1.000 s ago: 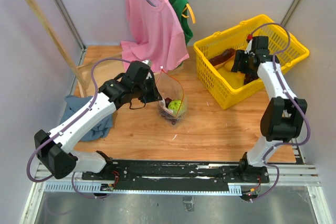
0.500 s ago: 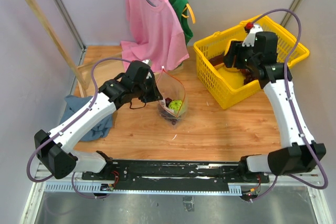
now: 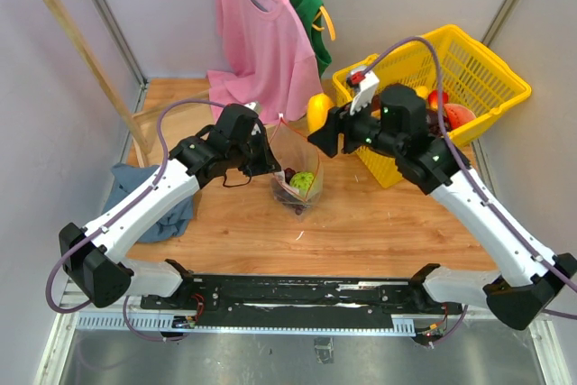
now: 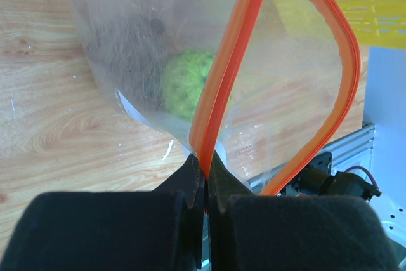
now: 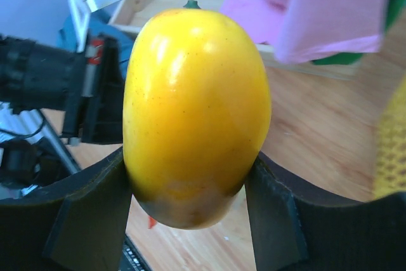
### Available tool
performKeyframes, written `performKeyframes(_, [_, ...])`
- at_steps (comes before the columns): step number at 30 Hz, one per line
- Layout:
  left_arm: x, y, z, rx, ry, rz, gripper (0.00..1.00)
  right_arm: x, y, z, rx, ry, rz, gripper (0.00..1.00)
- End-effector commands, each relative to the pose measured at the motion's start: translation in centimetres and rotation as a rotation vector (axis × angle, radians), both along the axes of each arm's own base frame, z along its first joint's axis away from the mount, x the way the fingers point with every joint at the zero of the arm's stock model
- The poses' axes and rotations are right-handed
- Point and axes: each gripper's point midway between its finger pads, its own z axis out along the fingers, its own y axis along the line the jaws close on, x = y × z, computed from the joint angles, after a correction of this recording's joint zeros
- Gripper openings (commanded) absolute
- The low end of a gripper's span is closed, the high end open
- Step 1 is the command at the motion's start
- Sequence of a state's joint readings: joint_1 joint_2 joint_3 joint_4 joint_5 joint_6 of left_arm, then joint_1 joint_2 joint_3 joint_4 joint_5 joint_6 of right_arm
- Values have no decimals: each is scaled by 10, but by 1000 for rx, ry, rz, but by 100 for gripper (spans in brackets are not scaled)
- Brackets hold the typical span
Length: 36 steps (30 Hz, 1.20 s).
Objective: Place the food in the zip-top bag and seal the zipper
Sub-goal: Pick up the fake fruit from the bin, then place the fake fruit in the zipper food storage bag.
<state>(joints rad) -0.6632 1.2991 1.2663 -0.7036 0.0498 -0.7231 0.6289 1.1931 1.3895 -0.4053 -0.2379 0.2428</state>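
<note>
worktop point(image 3: 379, 223): zip-top bag point(image 3: 296, 173) upright at its middle, mouth open | yellow mango point(image 5: 193, 106) gripped in right jaws, aloft near bag's mouth | zipper point(image 4: 212, 93) pinched in closed left jaws | step: loading food; next likely: centre mango over mouth, lower, release

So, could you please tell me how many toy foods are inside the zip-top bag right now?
2: a green one low in the zip-top bag, a dark one beside it; more may be hidden.
</note>
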Motion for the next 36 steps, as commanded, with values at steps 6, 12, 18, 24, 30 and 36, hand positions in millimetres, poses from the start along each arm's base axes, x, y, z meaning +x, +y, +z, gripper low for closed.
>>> performKeyframes(6, [5, -6, 17, -52, -35, 0, 0, -26, 76, -40, 66, 55, 198, 23])
performKeyframes(12, [4, -4, 16, -49, -33, 8, 0, -14, 85, -84, -5, 93, 182, 27])
performKeyframes(18, [3, -5, 14, -55, -26, 2, 0, 4, 82, -112, -45, 77, 110, 39])
performKeyframes(24, [2, -4, 13, -56, -22, 11, 0, 17, 86, -111, -12, 12, 82, 57])
performKeyframes(30, [1, -5, 12, -68, -14, 11, 0, 15, 98, -111, 26, 27, 120, 80])
performKeyframes(36, [2, -6, 10, -71, -14, 18, 0, 16, 98, -104, 47, 11, 116, 84])
